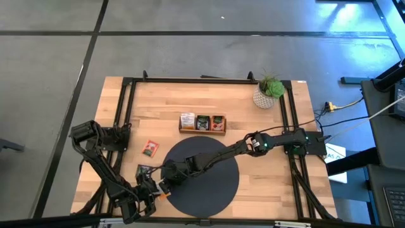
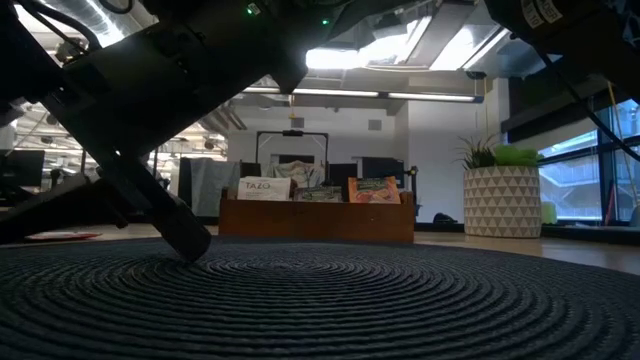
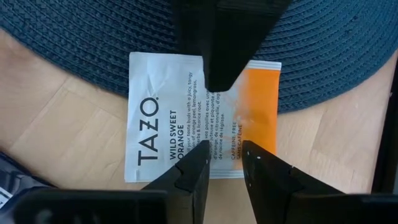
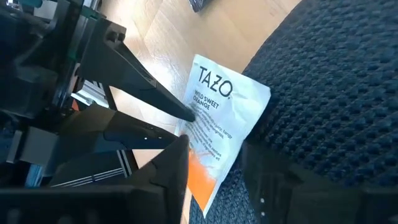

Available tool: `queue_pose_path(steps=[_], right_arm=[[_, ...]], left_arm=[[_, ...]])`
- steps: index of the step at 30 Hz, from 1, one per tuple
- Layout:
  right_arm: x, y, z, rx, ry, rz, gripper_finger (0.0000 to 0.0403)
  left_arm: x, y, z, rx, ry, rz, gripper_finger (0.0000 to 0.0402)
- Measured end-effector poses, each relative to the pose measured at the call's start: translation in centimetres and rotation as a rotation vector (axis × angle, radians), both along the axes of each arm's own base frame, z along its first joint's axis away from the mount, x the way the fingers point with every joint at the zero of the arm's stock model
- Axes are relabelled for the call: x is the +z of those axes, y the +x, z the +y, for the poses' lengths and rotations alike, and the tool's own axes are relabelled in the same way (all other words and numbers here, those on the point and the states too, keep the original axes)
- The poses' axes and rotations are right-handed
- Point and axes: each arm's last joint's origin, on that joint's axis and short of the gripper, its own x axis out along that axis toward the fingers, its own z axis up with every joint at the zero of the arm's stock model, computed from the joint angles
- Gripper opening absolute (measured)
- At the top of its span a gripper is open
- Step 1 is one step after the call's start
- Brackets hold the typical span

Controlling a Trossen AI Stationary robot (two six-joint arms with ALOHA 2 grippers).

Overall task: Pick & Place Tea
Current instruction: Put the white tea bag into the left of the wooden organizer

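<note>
the big dark round mat [image 1: 209, 180] lies in the middle of the table [image 1: 266, 133]. behind it the wooden tray [image 1: 202, 129] already stands some tea packets up in its slots, so i think that is where tea goes. the white and orange tea packet [image 3: 202, 115] lies half on the mat's edge, half on wood. the left gripper [image 3: 221, 165] is part open at its rim, maybe to steady it. the right gripper [image 4: 214, 165] straddles the orange end, fingers apart, not squeezing yet.
</note>
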Motion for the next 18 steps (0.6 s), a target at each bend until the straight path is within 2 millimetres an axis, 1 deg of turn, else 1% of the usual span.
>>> queue_pose_path(steps=[8,9,11,13,14,16,18], right_arm=[[0.0,0.0,0.0,0.021,-0.022,-0.014,0.0027],[0.0,0.0,0.0,0.027,-0.028,-0.018,0.0015],[0.0,0.0,0.0,0.031,-0.036,-0.023,0.0007],[0.1,0.1,-0.1,0.028,-0.036,-0.029,0.0008],[0.1,0.1,0.0,0.029,-0.033,-0.033,0.0008],[0.2,0.3,0.0,0.032,-0.028,-0.059,0.0005],[0.6,0.4,0.1,0.034,-0.018,-0.094,0.0004]], left_arm=[[0.0,0.0,0.0,-0.026,0.019,0.003,0.0092],[0.1,0.0,-0.1,-0.027,0.017,0.001,0.0091],[0.5,-0.1,0.0,-0.032,0.005,0.001,0.0091],[1.3,-0.5,0.2,-0.059,0.012,0.003,0.0092],[2.0,-0.8,0.3,-0.077,0.016,-0.015,0.0093],[4.0,-1.3,0.3,-0.101,-0.006,-0.063,0.0095],[5.6,-2.0,0.9,-0.11,0.001,-0.09,0.0095]])
